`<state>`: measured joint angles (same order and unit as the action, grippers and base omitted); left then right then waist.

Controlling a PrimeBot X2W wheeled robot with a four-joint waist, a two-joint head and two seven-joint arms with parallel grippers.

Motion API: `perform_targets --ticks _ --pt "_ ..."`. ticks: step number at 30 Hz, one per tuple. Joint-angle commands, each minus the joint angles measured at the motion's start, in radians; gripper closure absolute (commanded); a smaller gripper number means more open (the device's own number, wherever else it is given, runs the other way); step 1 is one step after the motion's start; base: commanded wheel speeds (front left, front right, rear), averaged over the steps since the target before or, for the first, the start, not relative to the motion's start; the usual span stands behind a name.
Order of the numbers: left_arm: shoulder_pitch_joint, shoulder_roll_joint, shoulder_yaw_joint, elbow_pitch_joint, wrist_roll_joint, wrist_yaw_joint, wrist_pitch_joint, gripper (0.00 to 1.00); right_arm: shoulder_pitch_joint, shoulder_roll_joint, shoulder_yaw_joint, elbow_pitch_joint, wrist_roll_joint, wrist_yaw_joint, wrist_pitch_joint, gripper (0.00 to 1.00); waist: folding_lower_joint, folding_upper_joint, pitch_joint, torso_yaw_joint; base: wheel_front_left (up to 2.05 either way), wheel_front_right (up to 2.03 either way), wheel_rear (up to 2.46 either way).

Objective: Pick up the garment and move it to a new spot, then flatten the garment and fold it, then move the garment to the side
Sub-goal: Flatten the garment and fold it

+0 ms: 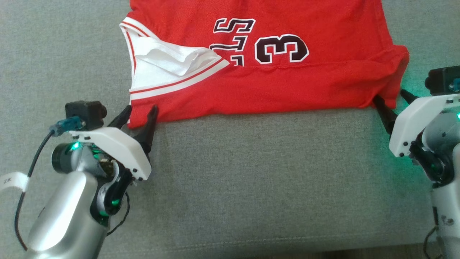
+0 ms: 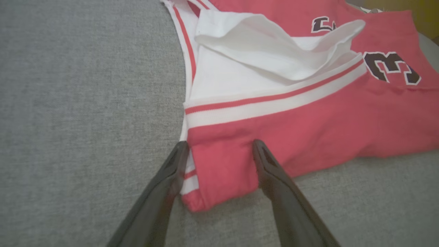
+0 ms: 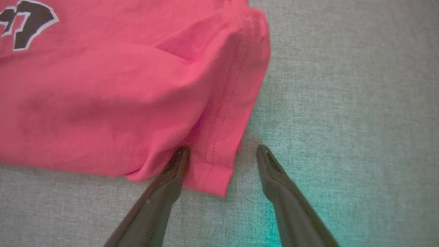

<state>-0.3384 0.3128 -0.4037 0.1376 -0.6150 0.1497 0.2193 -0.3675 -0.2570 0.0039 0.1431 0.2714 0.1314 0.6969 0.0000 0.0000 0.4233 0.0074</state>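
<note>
The garment is a red jersey with white trim and dark numbers, folded over and lying across the grey cushion. My left gripper stands open with the garment's near left corner between its two fingers. My right gripper is also open at the near right corner. In the right wrist view the hemmed corner lies between its fingers, with the left one against the cloth's folded edge. Neither pair of jaws is closed on the cloth.
Grey fabric surface stretches in front of the garment towards me. A white inner flap of the jersey lies loose near the armhole. A cable hangs from my left wrist camera.
</note>
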Motion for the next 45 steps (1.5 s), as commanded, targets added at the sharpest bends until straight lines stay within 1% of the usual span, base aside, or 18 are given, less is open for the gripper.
perform_targets --ticks 1,6,7,8,10,14,19,20,21,22,30,33,39,40,41,42,43,45 --pt "-0.018 0.043 0.033 -0.006 0.011 0.006 0.012 0.0 -0.003 -0.011 0.034 -0.008 0.008 -0.001 0.02 0.0 0.0 0.0 -0.001 0.0 0.0 0.0 0.0" --pt "-0.019 0.049 0.007 0.013 -0.003 -0.013 0.062 0.02 0.0 -0.026 0.07 -0.001 0.047 -0.001 0.05 0.0 0.0 0.0 -0.006 0.001 0.0 0.0 0.0" --pt "-0.022 0.046 0.004 0.015 -0.006 -0.017 0.066 0.68 0.0 -0.028 0.075 0.0 0.054 -0.001 0.054 0.0 0.0 0.0 -0.007 0.001 0.0 0.0 0.0" --pt "-0.024 0.043 -0.001 0.016 -0.009 -0.022 0.069 1.0 0.0 -0.029 0.081 0.002 0.064 -0.001 0.061 0.04 0.0 0.0 -0.009 0.001 0.0 0.0 0.0" --pt "-0.028 0.04 -0.009 0.022 -0.015 -0.037 0.074 1.0 0.0 -0.028 0.084 0.004 0.088 -0.001 0.066 1.0 0.0 0.0 -0.016 0.001 0.0 0.0 0.0" --pt "-0.027 0.035 -0.009 0.023 -0.036 -0.057 0.069 1.0 0.004 -0.039 0.08 0.006 0.14 -0.001 0.078 1.0 0.0 0.0 -0.04 0.003 0.0 0.0 0.0" --pt "0.015 0.066 0.014 -0.046 -0.058 -0.061 0.063 1.0 0.03 -0.11 0.054 -0.022 0.23 -0.001 0.123 1.0 0.0 0.0 -0.076 0.009 0.0 0.0 0.0" --pt "0.031 0.072 0.02 -0.073 -0.063 -0.058 0.061 1.0 0.04 -0.129 0.043 -0.03 0.253 -0.001 0.14 1.0 0.0 0.0 -0.083 0.011 0.0 0.0 0.0" --pt "0.072 0.083 0.027 -0.139 -0.074 -0.051 0.063 1.0 0.065 -0.178 0.02 -0.047 0.29 -0.001 0.178 1.0 0.0 0.0 -0.098 0.017 0.0 0.0 0.0" --pt "0.072 0.083 0.027 -0.139 -0.074 -0.051 0.063 1.0 0.065 -0.178 0.02 -0.047 0.29 -0.001 0.178 1.0 0.0 0.0 -0.098 0.017 0.0 0.0 0.0" --pt "0.278 0.094 0.018 -0.404 -0.111 0.006 0.081 1.0 0.218 -0.342 -0.07 -0.141 0.407 -0.001 0.343 1.0 0.0 0.0 -0.129 0.044 0.0 0.0 0.0" --pt "0.35 0.071 -0.01 -0.436 -0.128 0.02 0.079 1.0 0.277 -0.361 -0.077 -0.177 0.414 -0.001 0.386 1.0 0.0 0.0 -0.12 0.05 0.0 0.0 0.0" --pt "0.371 0.014 -0.061 -0.366 -0.119 0.022 0.047 1.0 0.346 -0.344 -0.055 -0.213 0.398 -0.001 0.417 1.0 0.0 0.0 -0.104 0.059 0.0 0.0 0.0" --pt "0.366 0.005 -0.058 -0.351 -0.117 0.027 0.037 0.89 0.348 -0.341 -0.055 -0.217 0.389 -0.001 0.41 0.72 0.0 0.0 -0.102 0.057 0.0 0.0 0.0" --pt "0.36 0.004 -0.056 -0.338 -0.111 0.029 0.031 0.74 0.347 -0.34 -0.054 -0.222 0.379 -0.001 0.4 0.14 0.0 0.0 -0.101 0.054 0.0 0.0 0.0" --pt "0.355 0.007 -0.054 -0.329 -0.104 0.03 0.026 0.5 0.348 -0.341 -0.054 -0.225 0.37 -0.001 0.394 0.0 0.0 0.0 -0.1 0.051 0.0 0.0 0.0" --pt "0.35 0.008 -0.048 -0.325 -0.103 0.032 0.019 0.0 0.347 -0.344 -0.056 -0.23 0.362 -0.001 0.385 0.0 0.0 0.0 -0.098 0.048 0.0 0.0 0.0" --pt "0.342 0.025 -0.033 -0.326 -0.093 0.036 0.015 0.0 0.339 -0.353 -0.068 -0.242 0.346 -0.001 0.362 0.0 0.0 0.0 -0.095 0.041 0.0 0.0 0.0"
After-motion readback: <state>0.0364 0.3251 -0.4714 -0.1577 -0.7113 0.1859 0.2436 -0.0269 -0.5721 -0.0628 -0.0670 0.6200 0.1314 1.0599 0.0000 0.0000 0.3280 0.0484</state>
